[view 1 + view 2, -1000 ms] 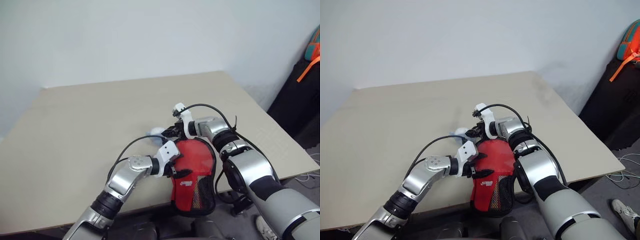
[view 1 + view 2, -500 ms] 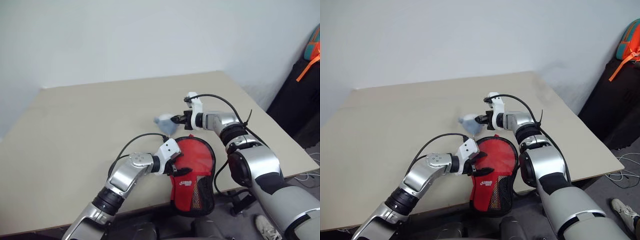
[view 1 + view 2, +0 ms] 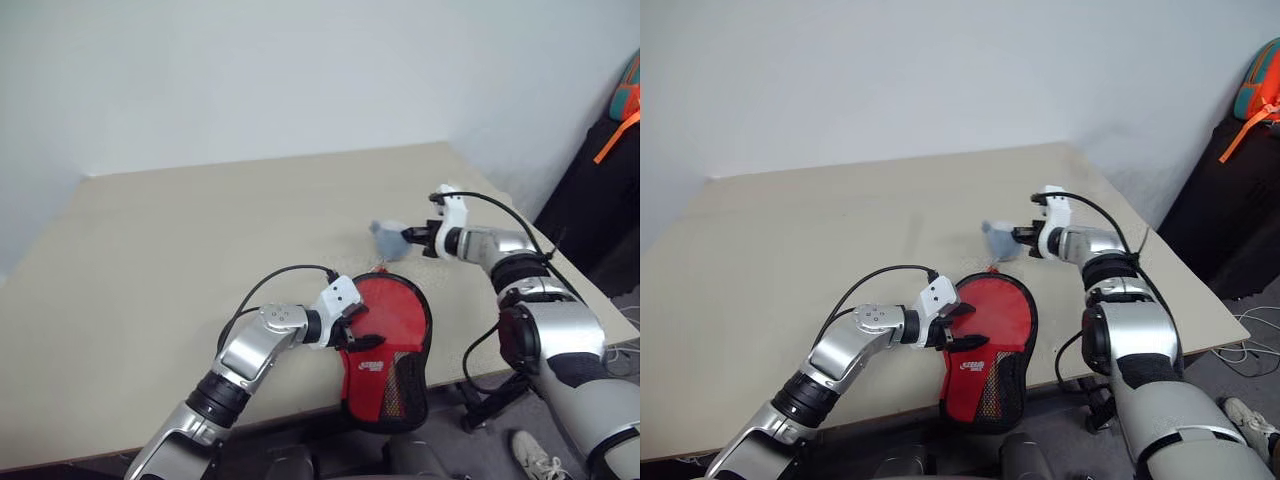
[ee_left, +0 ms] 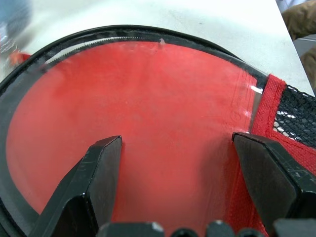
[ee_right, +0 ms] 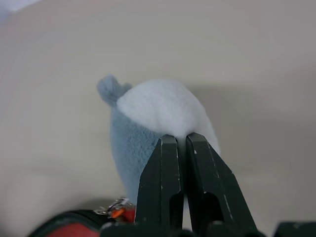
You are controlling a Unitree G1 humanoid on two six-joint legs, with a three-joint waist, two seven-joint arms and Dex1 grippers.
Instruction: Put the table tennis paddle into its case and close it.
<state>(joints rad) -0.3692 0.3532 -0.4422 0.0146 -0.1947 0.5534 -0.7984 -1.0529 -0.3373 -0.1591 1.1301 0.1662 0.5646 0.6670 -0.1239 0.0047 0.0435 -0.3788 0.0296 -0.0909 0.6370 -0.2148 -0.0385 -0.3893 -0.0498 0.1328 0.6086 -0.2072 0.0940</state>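
Two arms, two jobs: the left gripper [image 3: 352, 327] sits part open, holding nothing, right over the case [image 3: 390, 345] at the worktop's [image 3: 180, 250] near edge, its narrow end hanging off; the right gripper [image 3: 412, 236] pinches a grey-blue lump [image 3: 386, 238] by the far right edge

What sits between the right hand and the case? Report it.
The right hand is shut on a small grey-blue soft lump. In the right eye view, a small red tab lies between that lump and the red case.
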